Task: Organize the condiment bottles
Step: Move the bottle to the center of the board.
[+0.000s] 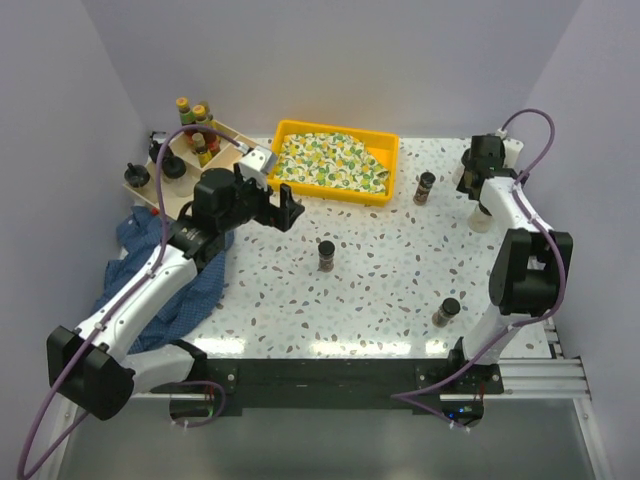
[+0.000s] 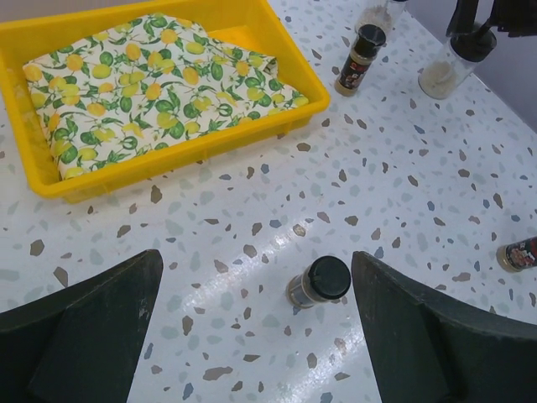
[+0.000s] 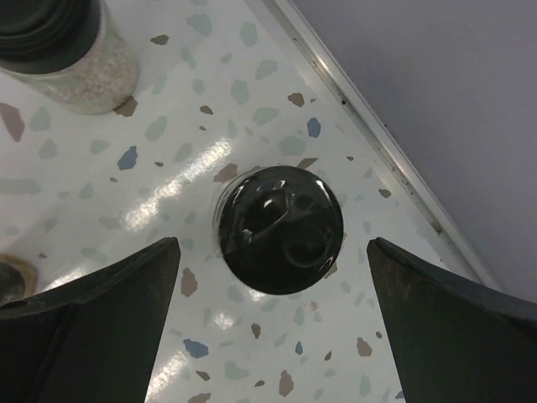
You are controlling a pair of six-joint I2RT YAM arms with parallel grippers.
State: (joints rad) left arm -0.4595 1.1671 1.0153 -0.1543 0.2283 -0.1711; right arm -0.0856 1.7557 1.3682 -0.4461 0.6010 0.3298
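Left hand [image 2: 258, 323]: fingers spread wide, gripping nothing. It hangs over a dark-capped spice jar [image 2: 319, 281], which stands upright mid-counter [image 1: 380, 290], touching neither finger.

Right hand [image 3: 273, 312]: likewise spread and empty, above a black-capped bottle [image 3: 281, 228] at the counter's far right corner, close to the right edge. A granule-filled bottle [image 3: 71, 59] stands near it.

Another brown jar [image 1: 425, 187] stands just right of the yellow tray [image 2: 193, 155]. A third jar [image 1: 446, 312] is near the front edge.

Slim sauce bottles [image 1: 200, 115] sit in the wooden box [image 1: 228, 143] at the far left corner.
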